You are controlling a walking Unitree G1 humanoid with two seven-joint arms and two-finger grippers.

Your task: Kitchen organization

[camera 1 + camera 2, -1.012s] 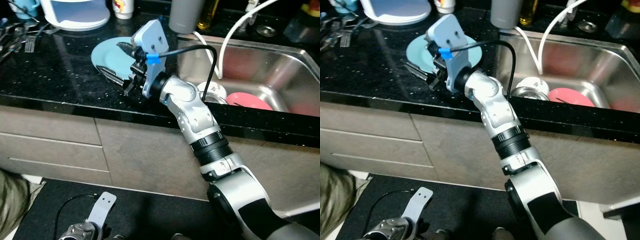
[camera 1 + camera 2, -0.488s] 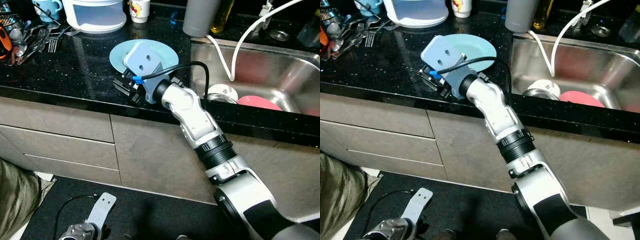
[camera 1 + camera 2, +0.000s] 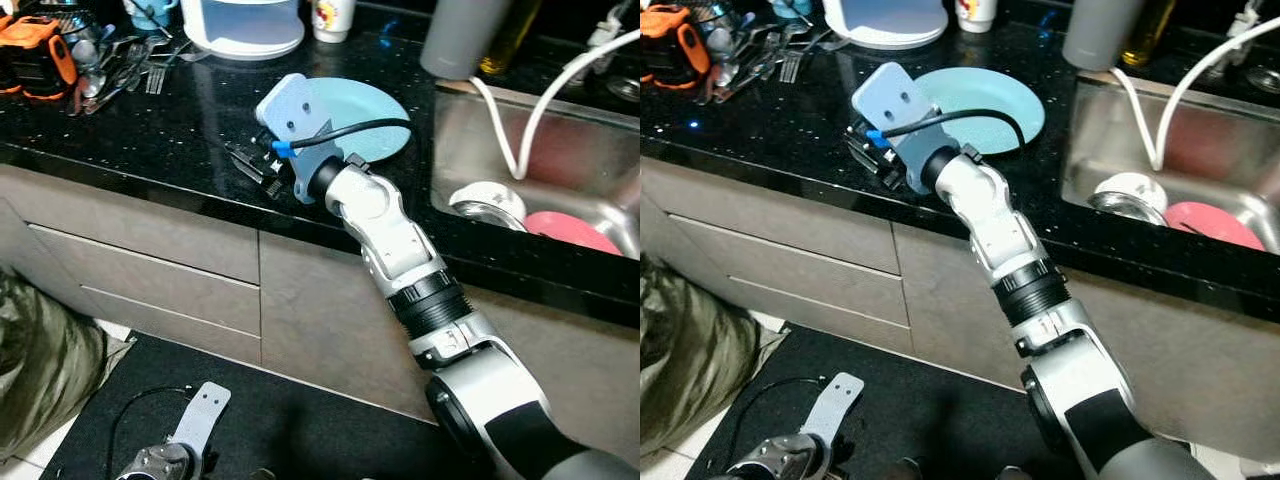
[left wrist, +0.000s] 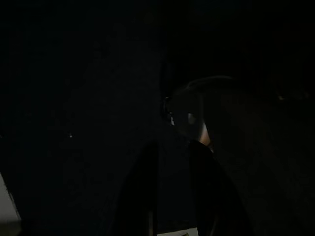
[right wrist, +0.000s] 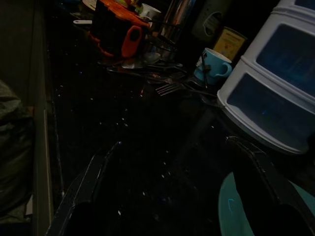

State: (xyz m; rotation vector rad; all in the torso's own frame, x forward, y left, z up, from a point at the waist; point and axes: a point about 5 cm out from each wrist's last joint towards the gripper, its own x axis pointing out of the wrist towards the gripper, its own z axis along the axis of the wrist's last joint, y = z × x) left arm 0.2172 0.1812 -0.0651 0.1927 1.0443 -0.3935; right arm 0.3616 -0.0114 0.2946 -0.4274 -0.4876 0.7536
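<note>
At the far left of the black counter [image 3: 150, 130], an orange-and-black object [image 3: 35, 62] and a heap of forks and other cutlery [image 3: 125, 65] are seen, with a light blue mug [image 5: 212, 69] and a white container with bluish panels [image 3: 245, 25] behind them. Low on the left, near the dark floor mat, the left gripper [image 3: 160, 465] is hung idle; its two fingers are seen nearly together in the dark wrist view. Towards the middle, the right gripper [image 3: 250, 160] is held just above the counter near its front edge, its fingers spread wide with nothing between them. Just beside it, a light blue plate [image 3: 365, 115] is laid flat on the counter. At the right, a steel sink [image 3: 560, 170] is seen, with a pink dish [image 3: 580, 230] and a white hose [image 3: 540, 95] in it.
</note>
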